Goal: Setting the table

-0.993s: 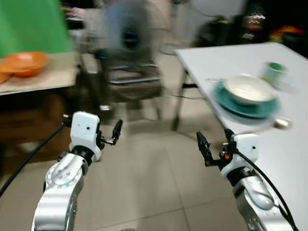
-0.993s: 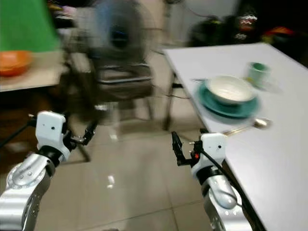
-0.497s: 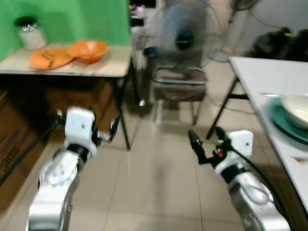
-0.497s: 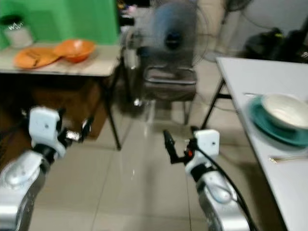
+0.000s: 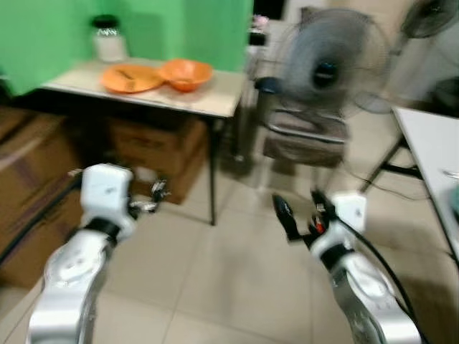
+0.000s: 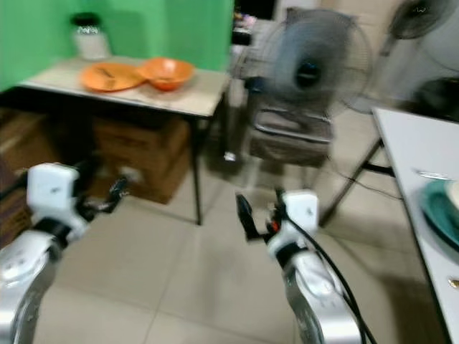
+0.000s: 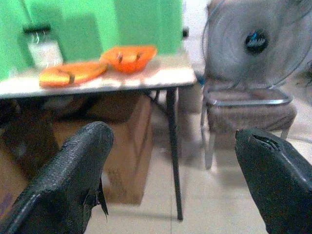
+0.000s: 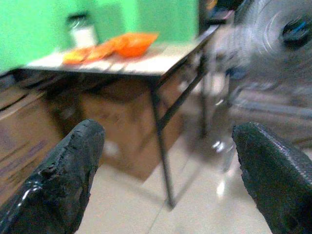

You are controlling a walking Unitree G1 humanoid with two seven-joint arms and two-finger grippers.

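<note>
- The head camera has swung leftward: the wooden bench point(image 5: 215, 100) with the orange plate point(image 5: 130, 78) and orange bowl point(image 5: 186, 73) now sits at the upper left of the frame.
- The white bench point(image 6: 412, 147) has slid to the right edge, its teal plate point(image 6: 439, 211) nearly cut off.
- The fan point(image 5: 326, 72) now stands upper right of centre.

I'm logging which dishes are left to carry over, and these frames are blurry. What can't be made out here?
- What lies on the orange plate: a dark smear in the eye views, blurred.
- Inside of the orange bowl: blurred.
- Jar contents: too blurred.
- White table and teal plate: cut off by the right eye view's edge.
- Boxes under the side table: in shadow.
</note>
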